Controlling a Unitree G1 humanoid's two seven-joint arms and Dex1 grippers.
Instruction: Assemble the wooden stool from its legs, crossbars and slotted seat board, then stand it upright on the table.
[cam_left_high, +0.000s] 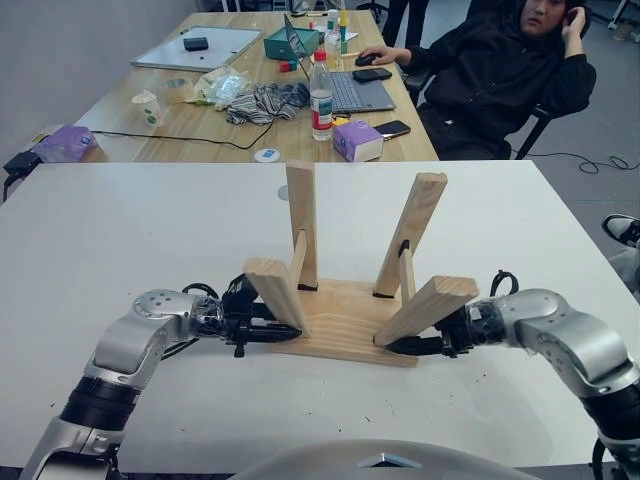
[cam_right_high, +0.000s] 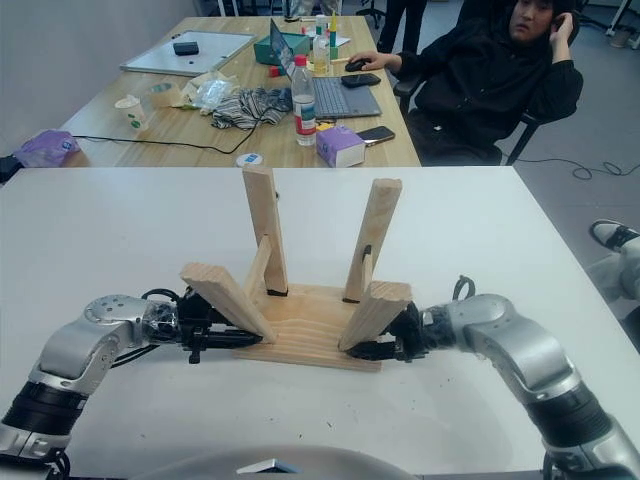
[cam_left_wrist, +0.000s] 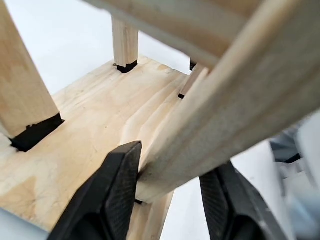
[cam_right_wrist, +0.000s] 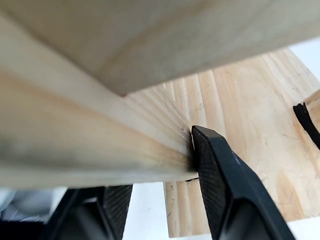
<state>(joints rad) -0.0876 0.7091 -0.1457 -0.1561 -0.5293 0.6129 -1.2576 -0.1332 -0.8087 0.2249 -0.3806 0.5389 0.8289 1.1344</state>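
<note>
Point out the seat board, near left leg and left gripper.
seat board (cam_left_high: 345, 318), left eye view, bare top face.
near left leg (cam_left_high: 278, 292), left eye view, mid-length.
left gripper (cam_left_high: 288, 334), left eye view, between fingertips.

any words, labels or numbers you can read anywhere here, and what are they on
No text can be read.
Bottle label: too small to read.
Purple box: print blurred.
Paper cup: marks too small.
Seat board and every leg: bare wood, no markings.

Left end effector (cam_left_high: 283, 334) and right end effector (cam_left_high: 396, 346) clamped on legs (cam_left_high: 430, 305)
</note>
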